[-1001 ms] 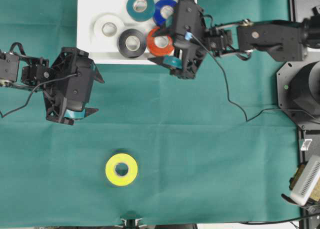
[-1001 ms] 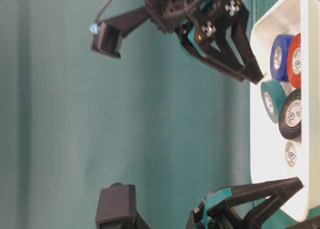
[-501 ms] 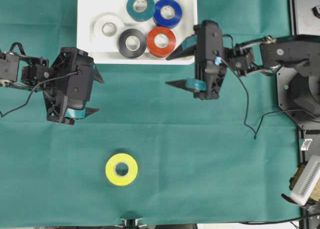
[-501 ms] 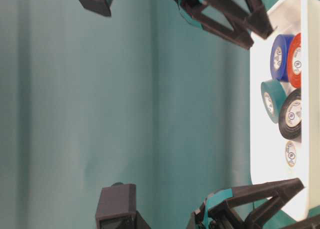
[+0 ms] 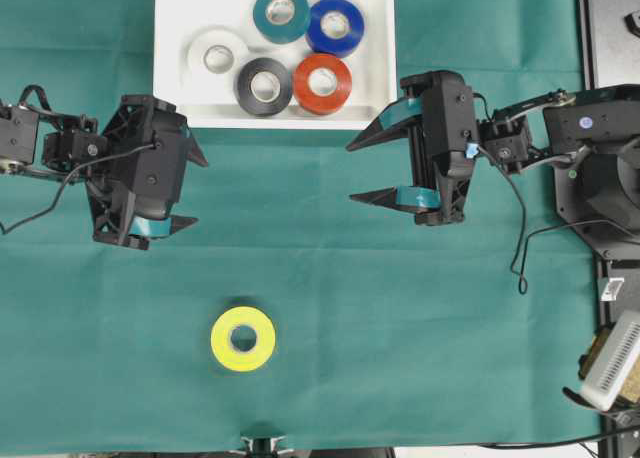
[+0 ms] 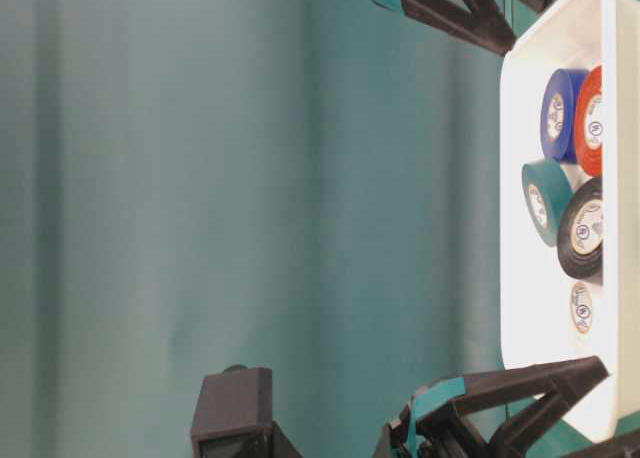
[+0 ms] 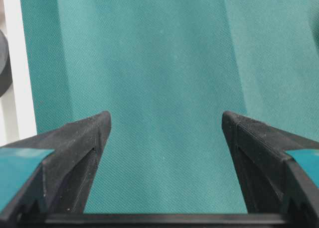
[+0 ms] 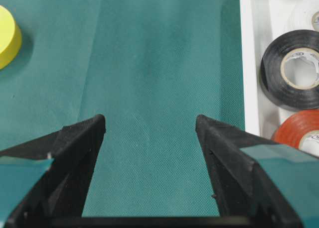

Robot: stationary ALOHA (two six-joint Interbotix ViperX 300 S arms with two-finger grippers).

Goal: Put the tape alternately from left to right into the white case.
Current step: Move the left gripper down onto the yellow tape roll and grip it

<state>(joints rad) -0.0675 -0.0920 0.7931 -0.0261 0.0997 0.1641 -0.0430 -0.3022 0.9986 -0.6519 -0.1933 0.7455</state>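
Red roll dropped, right claw pulling clear of the case.

The right claw [image 5: 362, 170], empty and spread wide, has drawn back from the case [image 5: 172, 88] to the cloth beside its corner. Inside lie white [image 5: 218, 54], black [image 5: 264, 85], red [image 5: 322, 82], teal [image 5: 282, 13] and blue [image 5: 335, 25] rolls. The yellow roll [image 5: 243, 338] waits well below the case; the left claw [image 5: 191, 191] hangs released, so its turn looks next.

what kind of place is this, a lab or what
Likely a robotics lab bench: two arms, left pincer and right pincer, work over a green cloth beside a white case of tape rolls.
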